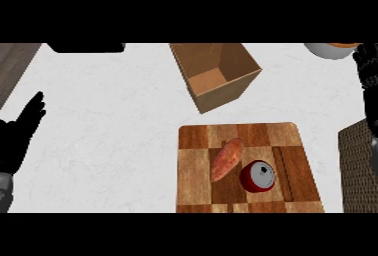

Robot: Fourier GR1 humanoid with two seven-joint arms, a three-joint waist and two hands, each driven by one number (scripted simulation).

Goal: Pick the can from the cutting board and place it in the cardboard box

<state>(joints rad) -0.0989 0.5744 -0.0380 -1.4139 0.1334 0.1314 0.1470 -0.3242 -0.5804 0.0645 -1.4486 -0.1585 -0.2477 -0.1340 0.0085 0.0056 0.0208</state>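
1. White speckled bench fills the view, with a dark wood strip at its far left corner and a dark woven mat at its right edge.
2. Count: one can, one board, one box, one sweet potato, one bowl, two robot hands.
3. On the board's near right part lies the can, red with a grey end facing up, touching or just beside the sweet potato on its left. A groove in the board runs just right of the can.
4. Near the bench's front edge sits the board, right of centre; its near edge is cut off by the view.
5. Near the far edge sits the box, open side up, empty, turned at an angle, its near corner close to the board's far edge but apart from it.
6. At the far right corner the bowl shows only in part.
7. Wide bare bench lies left of the board and box; a narrower bare strip runs between board and mat.
8. At the left edge rests the left robot hand, fingers straight and pointing up, holding nothing.
9. At the right edge, by the bowl, the right robot hand shows only in part; I cannot tell how far open it is.
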